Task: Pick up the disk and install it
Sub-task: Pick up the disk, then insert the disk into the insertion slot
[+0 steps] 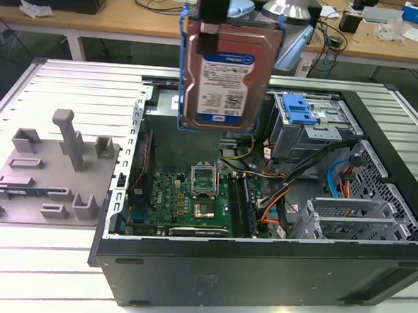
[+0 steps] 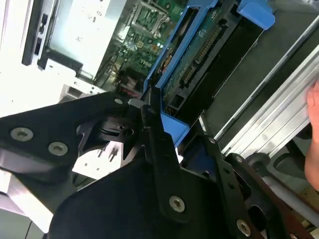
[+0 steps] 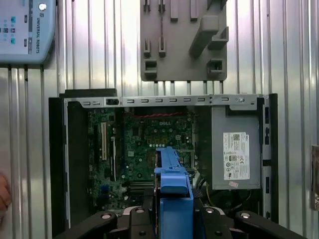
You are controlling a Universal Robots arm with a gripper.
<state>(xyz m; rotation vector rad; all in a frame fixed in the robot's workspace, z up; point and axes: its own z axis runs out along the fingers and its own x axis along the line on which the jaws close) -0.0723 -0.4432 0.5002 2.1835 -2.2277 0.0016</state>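
The disk (image 1: 225, 72), silver metal with a white-and-blue label in a blue carrier rail, hangs upright in the air above the open computer case (image 1: 259, 266), over its back part. My gripper (image 1: 209, 27) comes down from above and is shut on the disk's upper edge. In the second wrist view the black fingers (image 2: 158, 149) clamp the blue rail, and the disk's (image 2: 199, 55) green circuit side faces the camera. In the first wrist view the disk (image 3: 173, 194) appears edge-on over the motherboard (image 3: 144, 144).
Inside the case sit a drive cage with a blue latch (image 1: 300, 109), cables and a grey power-supply box (image 3: 237, 154). A grey fixture plate (image 1: 52, 168) lies at the exterior view's left. A hand (image 2: 314, 144) is near the case's edge. A pendant (image 3: 25, 30) rests on the table.
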